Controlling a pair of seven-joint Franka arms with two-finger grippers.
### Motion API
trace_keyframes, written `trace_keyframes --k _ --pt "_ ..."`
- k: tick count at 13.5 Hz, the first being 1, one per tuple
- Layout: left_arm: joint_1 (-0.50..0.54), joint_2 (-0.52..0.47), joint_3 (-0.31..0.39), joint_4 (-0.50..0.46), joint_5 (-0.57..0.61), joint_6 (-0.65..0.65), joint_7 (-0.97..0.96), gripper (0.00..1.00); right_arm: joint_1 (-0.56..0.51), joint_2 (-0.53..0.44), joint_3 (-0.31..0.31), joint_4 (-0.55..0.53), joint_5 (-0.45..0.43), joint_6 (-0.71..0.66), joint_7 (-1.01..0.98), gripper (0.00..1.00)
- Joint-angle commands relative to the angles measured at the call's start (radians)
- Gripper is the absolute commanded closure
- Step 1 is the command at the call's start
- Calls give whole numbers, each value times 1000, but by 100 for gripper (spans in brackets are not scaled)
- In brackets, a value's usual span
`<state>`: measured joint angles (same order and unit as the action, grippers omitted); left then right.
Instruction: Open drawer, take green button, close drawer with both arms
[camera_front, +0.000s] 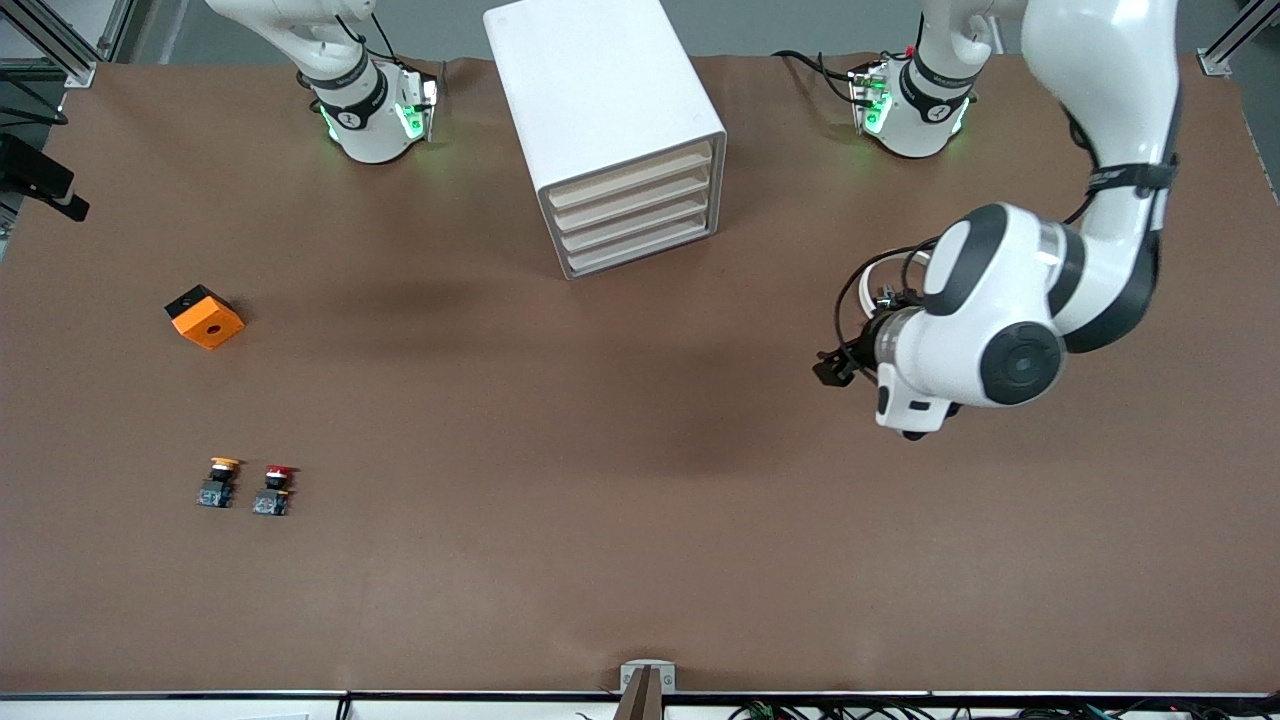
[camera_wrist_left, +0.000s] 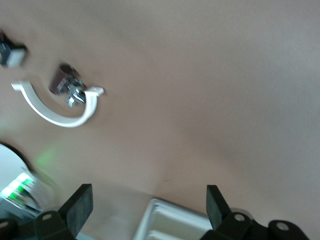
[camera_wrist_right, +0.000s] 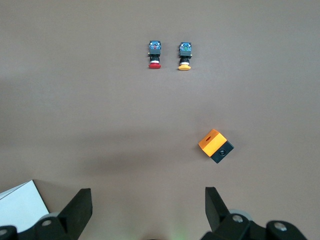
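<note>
Orange box (camera_front: 205, 316): orange cube with a black base and a small hole in its top face, on the brown table (camera_front: 640, 560) well toward the right arm's end from the cabinet, a little nearer the front camera than it.
Yellow-capped button (camera_front: 219, 482): nearer the front camera than the cabinet, toward the right arm's end of the table; it lies on its side.
Red-capped button (camera_front: 275, 490): just beside the yellow one, on the side closer to the cabinet; the two are apart, not touching.
Right gripper (camera_wrist_right: 147, 212): high over the table on the right arm's side of the cabinet, looking down on the orange box and the two buttons; fingers spread wide, nothing between them. A white corner of the cabinet shows at the edge of its wrist view.
Cabinet (camera_front: 600, 110): white box standing at the middle of the table near the robots' bases, four cream drawer fronts turned toward the front camera.
Drawer (camera_front: 640, 252): bottommost of the four, pushed in flush with the three above it.
Green button: not visible in any view.
Left gripper (camera_wrist_left: 150, 207): over bare table toward the left arm's end from the cabinet; fingers spread wide, holding nothing.
</note>
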<state>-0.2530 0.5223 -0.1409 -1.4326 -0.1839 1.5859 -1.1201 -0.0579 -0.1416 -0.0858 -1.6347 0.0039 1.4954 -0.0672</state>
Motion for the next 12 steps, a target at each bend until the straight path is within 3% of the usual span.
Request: trace_keyframes --k 1,9,12 --pt "-38 103 0 53 -20 87 -290 0 0 -26 -2 -24 8 11 -6 0" --pt "-87 306 -9 63 -337 134 -674 0 0 -26 -2 -24 8 11 -6 0" --pt "-115 350 -9 61 -460 42 -789 0 0 -26 -2 -24 7 11 -6 0"
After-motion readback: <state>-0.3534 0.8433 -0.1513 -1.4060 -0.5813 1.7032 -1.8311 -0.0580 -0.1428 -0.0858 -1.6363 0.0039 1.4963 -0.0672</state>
